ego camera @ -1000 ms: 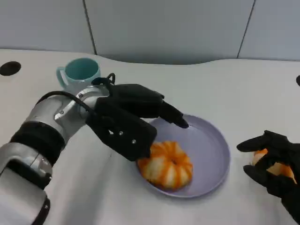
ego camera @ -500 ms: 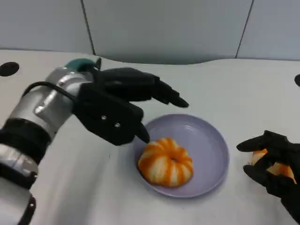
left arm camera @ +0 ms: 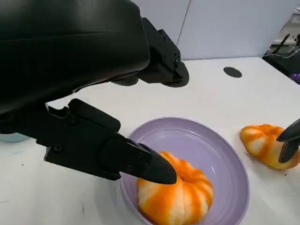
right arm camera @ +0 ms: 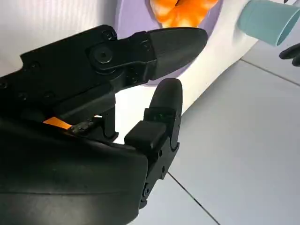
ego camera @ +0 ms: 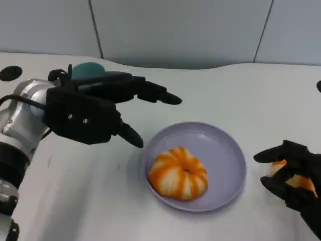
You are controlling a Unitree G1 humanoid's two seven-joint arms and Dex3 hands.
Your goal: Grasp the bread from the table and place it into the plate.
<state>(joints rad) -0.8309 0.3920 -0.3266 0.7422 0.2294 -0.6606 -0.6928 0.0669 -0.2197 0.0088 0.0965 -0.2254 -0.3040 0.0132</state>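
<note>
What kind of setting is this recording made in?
Probably a lab or test bench, not a kitchen: a plain white table with cable holes, bare grey wall panels, and staged props, a purple plate and teal cup.

A lilac plate (ego camera: 228, 173) sits on the white table (ego camera: 251, 100) with a striped orange bread (ego camera: 178, 173) lying in its near-left part. To the left of the plate, the left hand (ego camera: 95, 113) hangs above the table, fingers spread and holding nothing. Behind that hand, farther from the plate, peeks a teal cup (ego camera: 88, 69). To the right of the plate, the right hand (ego camera: 293, 178) hovers empty above a second orange bread (ego camera: 296, 178).
</note>
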